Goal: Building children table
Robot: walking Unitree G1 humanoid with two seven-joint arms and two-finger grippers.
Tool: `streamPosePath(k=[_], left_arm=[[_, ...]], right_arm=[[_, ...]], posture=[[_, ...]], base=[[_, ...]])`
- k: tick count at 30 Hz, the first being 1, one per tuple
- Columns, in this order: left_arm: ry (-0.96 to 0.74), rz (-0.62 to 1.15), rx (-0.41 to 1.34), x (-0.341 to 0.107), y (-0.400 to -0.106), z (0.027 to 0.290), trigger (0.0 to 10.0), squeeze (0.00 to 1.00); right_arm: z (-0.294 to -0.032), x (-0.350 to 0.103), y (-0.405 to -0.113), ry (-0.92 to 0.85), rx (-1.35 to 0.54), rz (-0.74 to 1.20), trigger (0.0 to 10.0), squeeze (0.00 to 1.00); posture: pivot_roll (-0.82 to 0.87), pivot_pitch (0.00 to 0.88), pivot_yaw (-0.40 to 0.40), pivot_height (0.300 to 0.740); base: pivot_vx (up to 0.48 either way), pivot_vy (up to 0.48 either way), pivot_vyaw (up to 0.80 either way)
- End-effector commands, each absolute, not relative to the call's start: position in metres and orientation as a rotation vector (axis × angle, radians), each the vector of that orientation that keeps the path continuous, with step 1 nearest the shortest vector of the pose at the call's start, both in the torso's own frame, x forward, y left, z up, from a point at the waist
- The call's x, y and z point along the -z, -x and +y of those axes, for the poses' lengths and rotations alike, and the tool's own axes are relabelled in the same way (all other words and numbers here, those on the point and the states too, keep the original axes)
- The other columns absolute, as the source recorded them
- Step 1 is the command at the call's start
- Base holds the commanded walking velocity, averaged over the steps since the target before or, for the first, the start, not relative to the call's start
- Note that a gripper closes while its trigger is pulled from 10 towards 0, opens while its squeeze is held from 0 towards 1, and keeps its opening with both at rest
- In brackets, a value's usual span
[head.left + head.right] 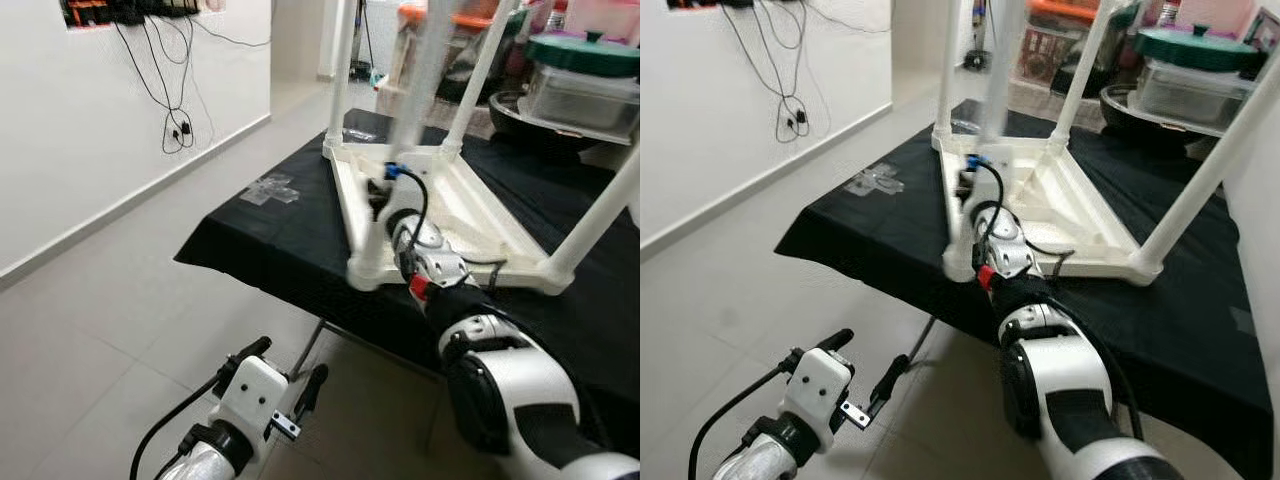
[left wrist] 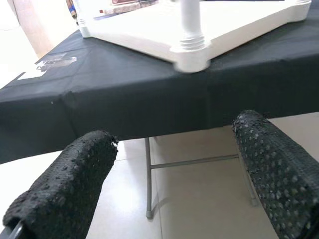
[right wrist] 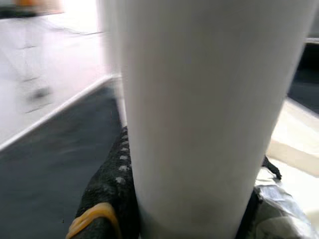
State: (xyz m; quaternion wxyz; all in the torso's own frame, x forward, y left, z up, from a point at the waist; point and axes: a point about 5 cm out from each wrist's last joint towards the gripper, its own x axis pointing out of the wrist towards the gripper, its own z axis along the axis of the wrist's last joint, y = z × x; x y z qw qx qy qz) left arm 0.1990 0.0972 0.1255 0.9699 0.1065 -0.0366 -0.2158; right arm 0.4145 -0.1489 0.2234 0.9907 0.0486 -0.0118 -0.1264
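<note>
- The white table (image 1: pixel 470 215) lies upside down on a black cloth (image 1: pixel 270 235) spread over a folding stand, its legs pointing up
- Near corner leg (image 3: pixel 199 124) rises from a socket at the table's front left corner; it looks blurred in the head views
- Right gripper (image 1: pixel 383 192) reaches over the cloth's edge to that leg, its fingers (image 3: pixel 112 189) pressed against the leg on both sides, clamping it
- Left gripper (image 1: pixel 285 378) is held level, higher than the table top, over the tiled floor (image 1: pixel 90 330), in front of the cloth edge, fingers (image 2: pixel 75 179) spread apart with nothing between them
- Tape scraps (image 1: pixel 270 190) lie on the cloth's left part
- Cables (image 1: pixel 175 110) hang down the white wall at left
- Lidded containers (image 1: pixel 580 75) stand behind the table
</note>
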Motion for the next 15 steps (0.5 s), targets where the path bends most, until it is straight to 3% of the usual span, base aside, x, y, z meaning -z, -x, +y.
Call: streamPosePath(k=[1, 3, 4, 5, 7, 8, 15], left_arm=[[-0.216, -0.059, 0.448, -0.122, -0.199, 0.095, 10.0, 0.00], [-0.220, -0.057, 0.455, -0.122, -0.199, 0.095, 10.0, 0.00], [-0.222, -0.056, 0.458, -0.121, -0.199, 0.094, 10.0, 0.00], [-0.222, -0.055, 0.459, -0.121, -0.198, 0.094, 10.0, 0.00], [-0.221, -0.053, 0.460, -0.120, -0.198, 0.094, 10.0, 0.00], [-0.223, -0.051, 0.463, -0.120, -0.198, 0.094, 10.0, 0.00], [-0.224, -0.050, 0.468, -0.119, -0.199, 0.093, 10.0, 0.00]], right_arm=[[-0.155, -0.216, -0.411, -0.095, 0.359, 0.001, 0.0, 0.00], [-0.146, -0.216, -0.410, -0.103, 0.356, 0.002, 0.0, 0.00], [-0.138, -0.216, -0.409, -0.106, 0.342, -0.001, 4.1, 0.00], [-0.130, -0.215, -0.410, -0.139, 0.306, -0.004, 10.0, 0.00], [-0.121, -0.217, -0.410, -0.171, 0.225, -0.035, 10.0, 0.00], [-0.115, -0.218, -0.410, -0.196, 0.157, -0.071, 10.0, 1.00], [-0.116, -0.219, -0.410, -0.215, 0.051, -0.129, 10.0, 0.97]], posture=[[0.07, 0.037, -0.112, 0.740], [0.07, 0.031, -0.113, 0.740], [0.07, 0.029, -0.111, 0.740], [0.07, 0.026, -0.111, 0.740], [0.07, 0.024, -0.109, 0.740], [0.07, 0.018, -0.109, 0.740], [0.07, 0.019, -0.109, 0.740]], base=[[0.000, 0.000, 0.00], [0.000, 0.000, 0.00], [0.000, 0.000, 0.00], [0.000, 0.000, 0.00], [0.000, 0.000, 0.00], [0.000, 0.000, 0.00], [0.000, 0.000, 0.00]])
